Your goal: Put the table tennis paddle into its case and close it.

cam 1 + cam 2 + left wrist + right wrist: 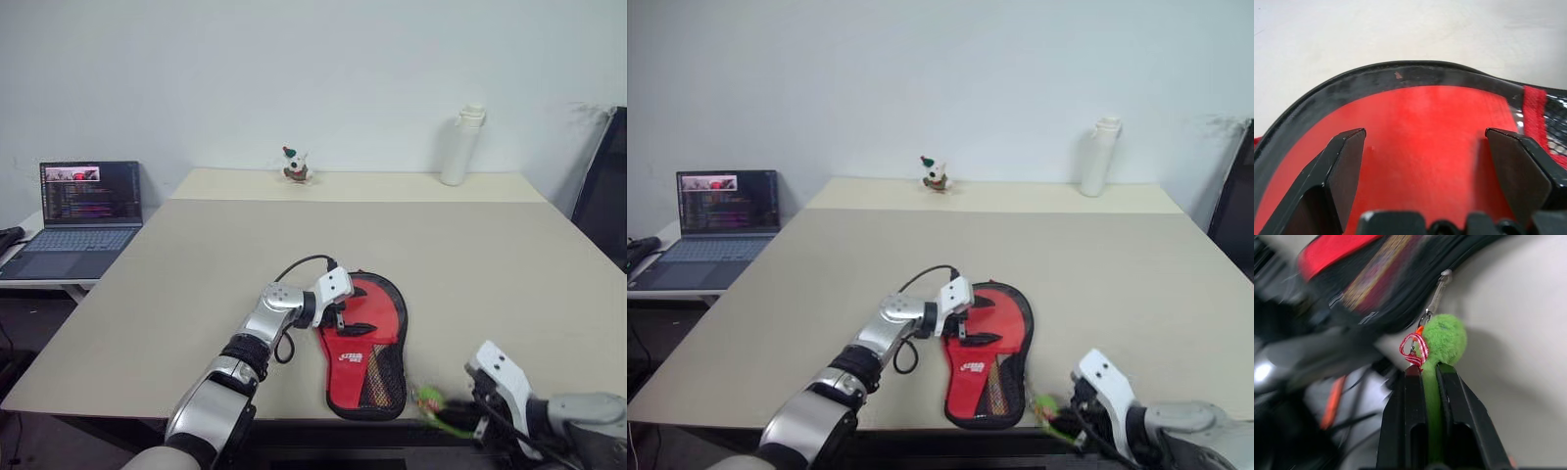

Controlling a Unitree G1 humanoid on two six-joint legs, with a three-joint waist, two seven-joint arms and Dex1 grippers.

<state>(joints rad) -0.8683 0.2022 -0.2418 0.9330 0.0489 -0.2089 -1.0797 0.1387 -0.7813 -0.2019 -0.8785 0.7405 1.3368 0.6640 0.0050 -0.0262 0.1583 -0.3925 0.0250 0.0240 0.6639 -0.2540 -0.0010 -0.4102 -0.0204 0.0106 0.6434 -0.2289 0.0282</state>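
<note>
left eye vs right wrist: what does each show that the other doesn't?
Left eye alone: the left gripper open over the case's red side, plus the laptop, white bottle and small figurine on the table. Right wrist alone: the right gripper shut on the green pom-pom's tail, and the metal zipper pull it hangs from. Shared: case, pom-pom, table.

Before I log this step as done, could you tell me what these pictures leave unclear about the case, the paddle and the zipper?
- The paddle: the closed red case hides most of it; head views show only the handle, through the mesh.
- Zipper position: the head views are too small; the right wrist view is blurred around the case edge.
- The logo's lettering: too small in the head views.
- What the green ball hangs from: a metal clip leads to the blurred case edge, in the right wrist view.
</note>
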